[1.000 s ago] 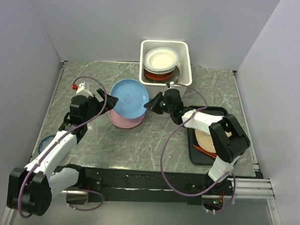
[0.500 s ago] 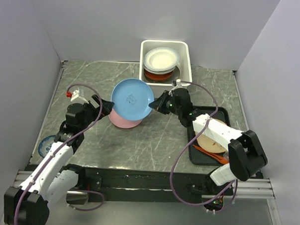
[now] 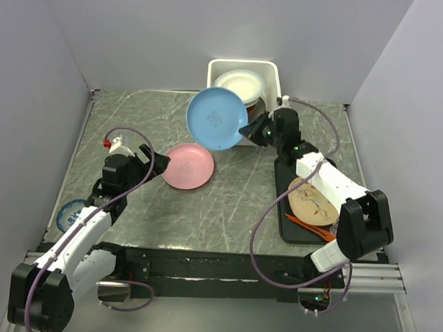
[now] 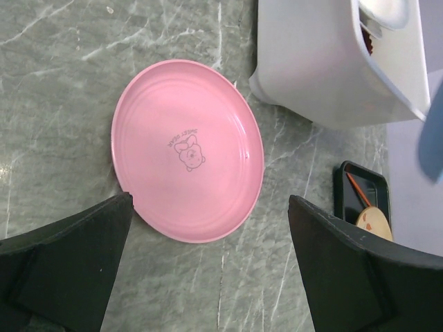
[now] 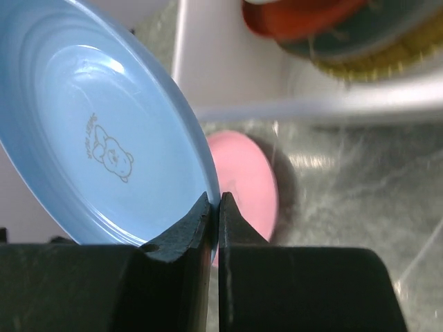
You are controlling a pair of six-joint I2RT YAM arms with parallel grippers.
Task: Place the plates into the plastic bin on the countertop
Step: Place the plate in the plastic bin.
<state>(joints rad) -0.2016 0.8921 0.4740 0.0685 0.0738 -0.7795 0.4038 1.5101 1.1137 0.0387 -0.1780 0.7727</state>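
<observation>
while the right jaws pinched the pale blue plate (image 3: 218, 119) by its rim, tilted beside the plastic bin (image 3: 242, 62) at the far edge of the tabletop (image 3: 227, 207), the left jaws stood wide open above the pink plate (image 3: 188, 165). judged best: clear the bin wall, level it, release onto the stack (image 3: 240, 86).

left arm (image 3: 75, 229) white-and-black, bent, reaching forward low | left gripper (image 3: 149, 161) jaws spread wide, empty | right arm (image 3: 331, 182) stretched forward, raised | right gripper (image 3: 246, 130) pinched on rim of pale blue round plate (image 3: 215, 119)
</observation>
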